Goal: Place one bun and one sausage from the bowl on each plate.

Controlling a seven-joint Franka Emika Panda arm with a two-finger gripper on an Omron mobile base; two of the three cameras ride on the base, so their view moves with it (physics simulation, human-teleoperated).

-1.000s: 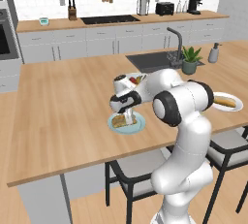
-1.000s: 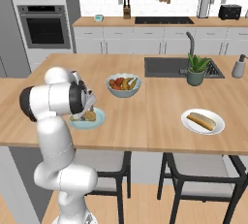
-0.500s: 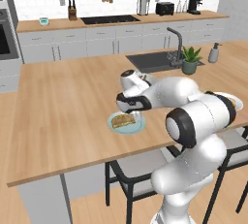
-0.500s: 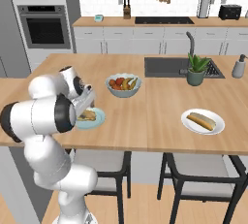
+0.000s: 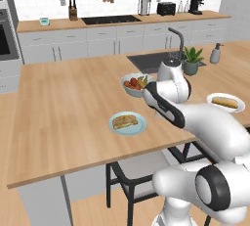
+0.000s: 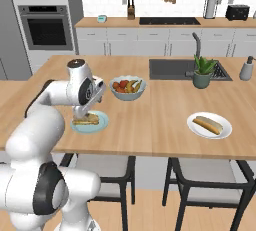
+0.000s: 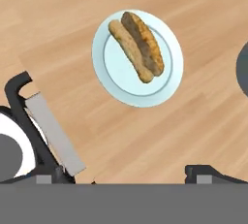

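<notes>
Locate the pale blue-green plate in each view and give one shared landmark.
Left base view: pale blue-green plate, centre, near counter's front edge.
Right base view: left of centre, beside the arm.
Hand view: upper centre.
Landmark: the fruit bowl, just behind it in both base views.

The arm hid part of the fruit bowl (image 5: 133,87) in the left base view and overlapped the pale blue-green plate (image 6: 99,124) in the right base view. A dark curved thing (image 7: 242,69) was cut off by the hand view's right edge, too little to identify.
</notes>
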